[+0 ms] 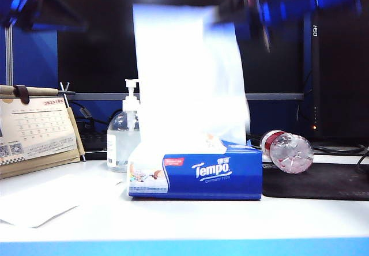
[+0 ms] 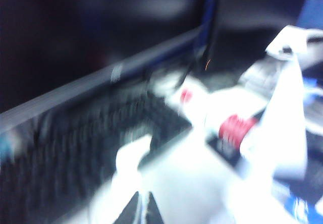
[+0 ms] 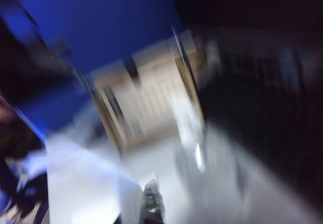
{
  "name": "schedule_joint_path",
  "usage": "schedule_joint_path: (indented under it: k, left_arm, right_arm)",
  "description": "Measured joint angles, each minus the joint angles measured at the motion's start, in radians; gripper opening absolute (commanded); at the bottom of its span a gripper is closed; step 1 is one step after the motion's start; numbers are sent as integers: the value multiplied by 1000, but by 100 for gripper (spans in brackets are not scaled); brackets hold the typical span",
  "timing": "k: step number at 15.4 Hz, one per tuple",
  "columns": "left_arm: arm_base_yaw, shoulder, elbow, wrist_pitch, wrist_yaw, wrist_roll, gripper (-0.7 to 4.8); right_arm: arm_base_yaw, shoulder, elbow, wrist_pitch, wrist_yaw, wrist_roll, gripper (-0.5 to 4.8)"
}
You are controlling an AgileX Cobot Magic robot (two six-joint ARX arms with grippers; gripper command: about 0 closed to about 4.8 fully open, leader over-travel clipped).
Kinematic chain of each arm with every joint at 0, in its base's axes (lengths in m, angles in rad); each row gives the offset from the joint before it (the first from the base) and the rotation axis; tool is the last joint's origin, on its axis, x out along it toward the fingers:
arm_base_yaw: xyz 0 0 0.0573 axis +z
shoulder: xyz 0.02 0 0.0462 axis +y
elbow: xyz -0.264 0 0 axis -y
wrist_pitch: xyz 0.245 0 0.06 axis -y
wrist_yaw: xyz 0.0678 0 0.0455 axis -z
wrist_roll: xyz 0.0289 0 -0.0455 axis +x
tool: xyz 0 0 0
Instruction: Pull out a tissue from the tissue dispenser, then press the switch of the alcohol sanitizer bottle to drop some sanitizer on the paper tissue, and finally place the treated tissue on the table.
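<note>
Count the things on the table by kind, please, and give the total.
Bottles: 2, sanitizer bottle and water bottle
Tissue packs: 1
Calendars: 1
Mats: 1
Flat paper sheets: 1
Total: 6

backdrop: blue wall (image 1: 34,60) | dark monitor (image 1: 173,14) behind | desk calendar (image 1: 34,132) left | black mat (image 1: 317,181) right

A white tissue (image 1: 187,77) hangs stretched upright above the blue tissue dispenser (image 1: 196,175), its lower end at the pack's top opening. Its upper corner reaches the blurred right claw (image 1: 253,22), closed, high at the frame's top. The left claw (image 1: 23,5) hovers blurred in the upper left corner. The alcohol sanitizer bottle (image 1: 123,140) stands just behind the pack's left end on the white worktop (image 1: 173,218). A red-capped water bottle (image 1: 286,150) lies on a black mat (image 1: 323,181).
</note>
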Motion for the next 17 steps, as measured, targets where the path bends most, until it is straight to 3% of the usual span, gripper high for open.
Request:
schedule_joint_path:
  k: [2,6,12,17]
  left_arm:
    - [-1,33,0,99,6,-19,21]
    - [-20,137,0,154,18,-47,21]
    - [-31,148,0,266,31,-48,21]
    - [-31,148,0,271,8,-48,21]
  right_arm:
    - [0,18,112,-27,-3,13,-1]
    - [0,117,115,-132,4,10,-1]
    - [34,263,115,-86,145,4,-1]
    - [34,263,117,-2,264,6,-1]
